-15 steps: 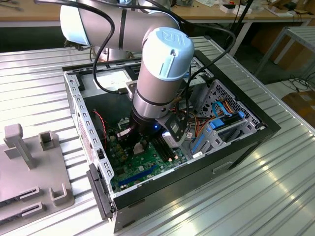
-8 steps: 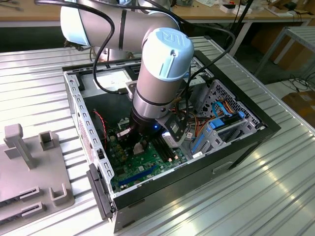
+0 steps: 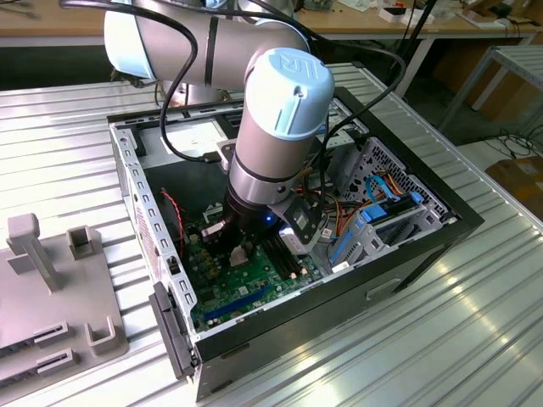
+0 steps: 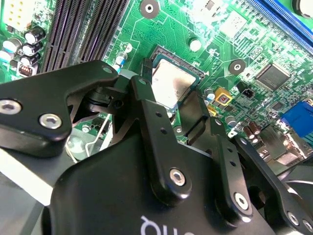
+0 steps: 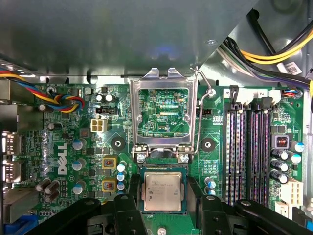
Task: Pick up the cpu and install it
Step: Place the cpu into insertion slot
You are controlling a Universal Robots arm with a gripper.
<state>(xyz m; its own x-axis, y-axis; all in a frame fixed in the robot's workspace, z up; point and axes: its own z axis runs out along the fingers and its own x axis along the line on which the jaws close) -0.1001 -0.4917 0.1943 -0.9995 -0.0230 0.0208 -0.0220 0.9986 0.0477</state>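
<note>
1. The open frame [image 5: 164,110] and its lever [image 5: 204,117] rise just beside the cpu [image 5: 163,192], closing that side.
2. Memory slots [image 5: 244,152] lie low on one flank, and capacitors [image 5: 121,168] crowd the other.
3. Case wall [image 3: 136,195] and drive cage [image 3: 386,212] bound the opening overhead.

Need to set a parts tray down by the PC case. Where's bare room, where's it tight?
Free: ribbed table on the exterior view's right of the case, and on its left up to the grey fixture. Crowded: inside the case, arm over the board, hand at the cpu, cables alongside.
</note>
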